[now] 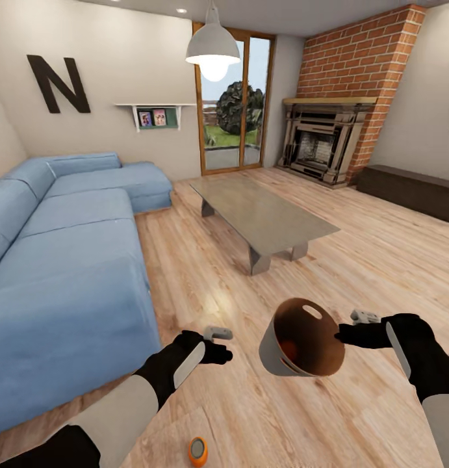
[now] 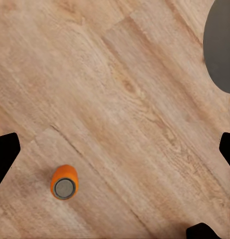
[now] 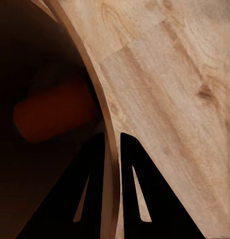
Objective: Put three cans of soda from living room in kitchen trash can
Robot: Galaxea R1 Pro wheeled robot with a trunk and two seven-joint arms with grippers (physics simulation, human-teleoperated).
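My right gripper (image 1: 344, 335) is shut on the rim of the copper-brown tash can (image 1: 273, 354), holding it tilted above the wooden floor. In the right wrist view both fingers (image 3: 137, 194) straddle the thin wall (image 3: 97, 94). One orange can of soda (image 1: 290, 350) lies inside it, seen dimly (image 3: 50, 117) in the dark interior. Another can of soda (image 1: 197, 451) stands upright on the floor close to my base, below my left arm. My left gripper (image 1: 219, 344) hangs open over the floor with nothing in it; its wrist view looks down on that can (image 2: 64, 182).
A blue corner sofa (image 1: 68, 247) runs along the left. A grey coffee table (image 1: 263, 214) stands ahead, the brick fireplace (image 1: 325, 140) and a low dark bench (image 1: 412, 188) beyond. Open wooden floor (image 1: 205, 273) lies between the sofa and the table.
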